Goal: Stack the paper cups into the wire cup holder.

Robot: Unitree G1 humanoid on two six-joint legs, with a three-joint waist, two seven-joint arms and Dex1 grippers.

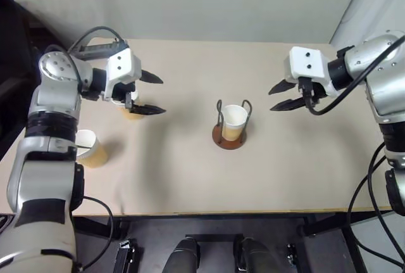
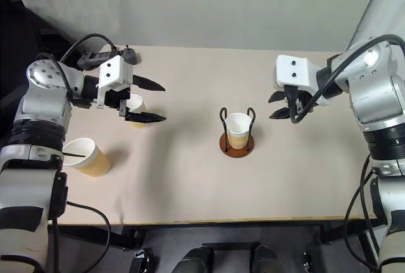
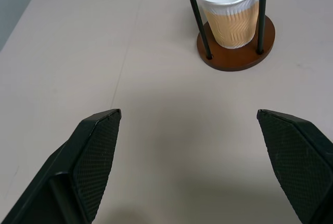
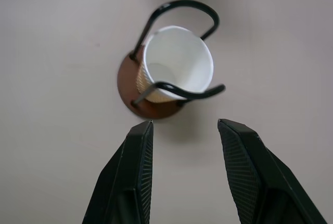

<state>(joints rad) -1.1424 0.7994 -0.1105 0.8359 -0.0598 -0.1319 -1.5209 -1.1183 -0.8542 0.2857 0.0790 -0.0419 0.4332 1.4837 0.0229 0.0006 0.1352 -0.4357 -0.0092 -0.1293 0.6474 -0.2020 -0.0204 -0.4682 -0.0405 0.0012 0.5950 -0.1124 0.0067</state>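
The wire cup holder [image 1: 228, 139], a brown disc with two dark wire loops, stands mid-table with one paper cup [image 1: 233, 121] upright inside it. A second paper cup [image 2: 137, 109] sits on the table under my left gripper [image 1: 149, 94], partly hidden by its lower finger. The left gripper is open and empty above it. A third paper cup [image 1: 92, 149] stands near the table's left edge beside my left arm. My right gripper [image 1: 282, 96] hovers to the right of the holder, open, nothing between its fingers. The right wrist view looks down on the holder [image 4: 152, 108] and its cup [image 4: 177, 64].
The beige table [image 1: 190, 184] has its front edge close to me and a pale wall behind its far edge. Black cables [image 1: 373, 178] loop over my left arm [image 1: 95, 35] and hang from my right arm past the table's right edge.
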